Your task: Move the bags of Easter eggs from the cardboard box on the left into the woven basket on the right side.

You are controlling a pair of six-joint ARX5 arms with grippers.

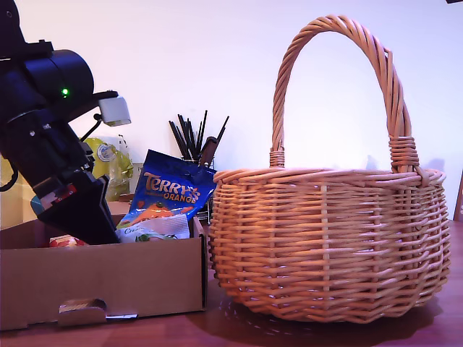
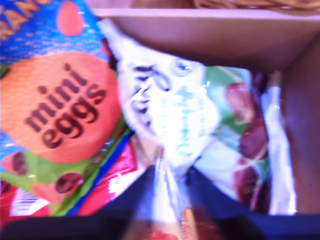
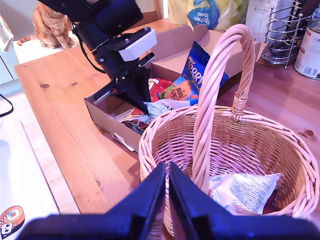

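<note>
The cardboard box sits at the exterior view's left, with the woven basket to its right. My first gripper is down inside the box, shut on a fold of the white bag. Beside that bag lie the blue Terry's Orange bag and a red bag. The blue bag stands up above the box wall. My second gripper hovers shut and holding nothing over the basket's rim. One white bag lies in the basket.
Behind the box stand a wire holder of black utensils and a yellow wrapped pack. A white Porlex box and a tin are on the table beyond the basket. An orange cat sits past the table's far end.
</note>
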